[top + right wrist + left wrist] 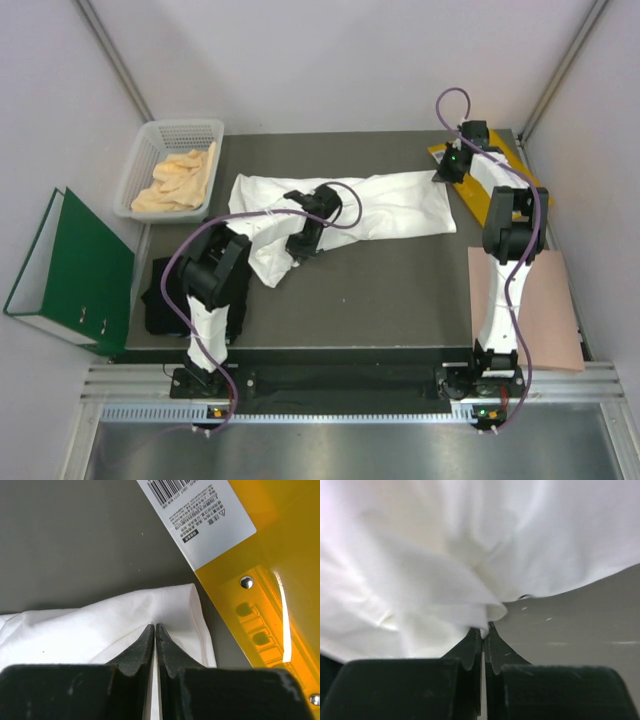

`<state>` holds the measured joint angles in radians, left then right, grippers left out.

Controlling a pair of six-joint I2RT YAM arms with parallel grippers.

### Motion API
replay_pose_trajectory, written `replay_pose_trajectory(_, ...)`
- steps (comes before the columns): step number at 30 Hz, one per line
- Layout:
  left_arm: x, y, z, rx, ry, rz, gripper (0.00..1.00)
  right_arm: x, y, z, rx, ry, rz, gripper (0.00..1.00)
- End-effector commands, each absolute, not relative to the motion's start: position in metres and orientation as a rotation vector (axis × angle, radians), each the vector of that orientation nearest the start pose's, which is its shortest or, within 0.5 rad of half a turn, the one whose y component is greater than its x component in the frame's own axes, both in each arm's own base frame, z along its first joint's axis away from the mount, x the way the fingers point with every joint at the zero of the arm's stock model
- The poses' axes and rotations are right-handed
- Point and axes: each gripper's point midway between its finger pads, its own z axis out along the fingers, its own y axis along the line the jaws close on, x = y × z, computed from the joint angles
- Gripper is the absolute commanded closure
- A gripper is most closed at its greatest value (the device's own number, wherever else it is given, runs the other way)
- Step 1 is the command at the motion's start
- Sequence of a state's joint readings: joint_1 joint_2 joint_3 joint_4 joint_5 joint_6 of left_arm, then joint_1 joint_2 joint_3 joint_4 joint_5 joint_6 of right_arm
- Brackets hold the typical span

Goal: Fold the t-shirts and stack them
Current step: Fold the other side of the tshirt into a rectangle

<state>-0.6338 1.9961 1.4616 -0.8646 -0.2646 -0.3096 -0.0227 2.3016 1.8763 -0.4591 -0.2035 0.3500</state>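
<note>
Across the middle of the dark grey table (380, 290): large white cloth t-shirt (390, 205), bunched into a long band running left to right, its left end drooping toward the near edge. At that left part, left gripper (300, 243), jaws closed on a rounded fold of the white cloth (470, 540), the fold pinched right at the tips (483, 632). At the far right end of the band, right gripper (447, 172), jaws likewise pressed together on the hemmed edge of the shirt (100, 620), creases converging at the tips (155, 627). Just beside that edge, flat orange-yellow folder (270, 570) with a white printed barcode label (200, 515). On the near left corner of the table, plain black cloth t-shirt (160, 300), folded, partly behind the left arm. Off the far left corner, white plastic mesh basket (150, 140) holding cream-yellow cloth (180, 180). Further left, green ring binder (75, 265). At the right edge, pink paper sheet (555, 300), overhanging the table.
</note>
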Motion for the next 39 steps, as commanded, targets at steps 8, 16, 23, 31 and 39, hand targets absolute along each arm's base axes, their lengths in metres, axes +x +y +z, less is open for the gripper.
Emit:
replay_pose_trajectory(8,0.347,-0.066,0.130,0.003,2.637,0.866,1.00,0.574,0.032,0.068,0.349,2.398,0.389,0.96)
replay_pose_trajectory(16,0.425,-0.055,0.149,-0.098,2.528,0.931,1.00,0.572,0.029,0.064,0.350,2.408,0.385,0.96)
replay_pose_trajectory(23,0.477,-0.061,0.153,-0.071,2.418,0.948,1.00,0.572,0.027,0.059,0.359,2.414,0.383,0.96)
replay_pose_trajectory(31,0.502,-0.054,0.181,-0.299,2.294,0.824,1.00,0.573,0.025,0.057,0.362,2.415,0.381,0.96)
replay_pose_trajectory(39,0.534,-0.069,0.191,-0.314,2.223,0.650,1.00,0.578,0.025,0.057,0.368,2.405,0.382,0.96)
